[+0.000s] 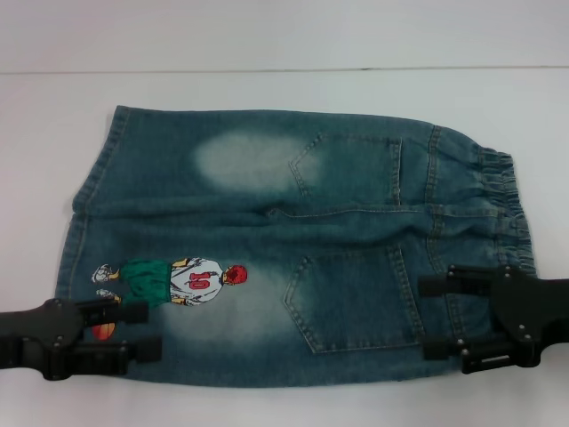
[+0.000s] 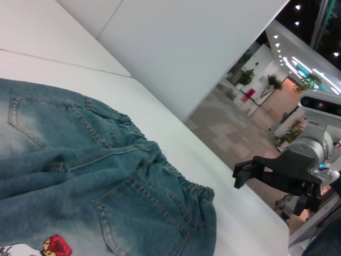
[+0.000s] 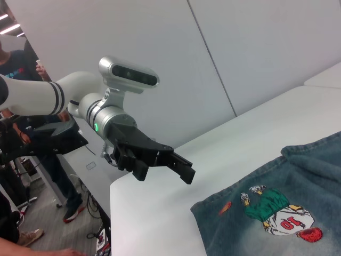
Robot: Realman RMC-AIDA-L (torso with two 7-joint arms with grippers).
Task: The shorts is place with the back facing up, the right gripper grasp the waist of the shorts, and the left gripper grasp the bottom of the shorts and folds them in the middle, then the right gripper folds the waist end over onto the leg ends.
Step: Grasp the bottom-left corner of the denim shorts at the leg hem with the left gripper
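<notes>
The blue faded denim shorts (image 1: 267, 222) lie flat on the white table, back pockets up. The ruffled elastic waist (image 1: 502, 205) is at the right and the bottom of the shorts (image 1: 84, 213), the leg ends, is at the left, beside the embroidered player (image 1: 178, 280). My left gripper (image 1: 153, 329) is open over the near left corner, by the orange ball (image 1: 102, 332). The right wrist view shows the left gripper (image 3: 190, 170) held above the table. My right gripper (image 1: 424, 318) is open over the near end of the waist, by the lower back pocket. The left wrist view shows the right gripper (image 2: 242, 175) beyond the waist (image 2: 181, 181).
The white table (image 1: 267, 89) reaches back to a pale wall. In the right wrist view the table's edge (image 3: 114, 184) drops off just behind the left arm, and people stand on the floor beyond it (image 3: 21, 149).
</notes>
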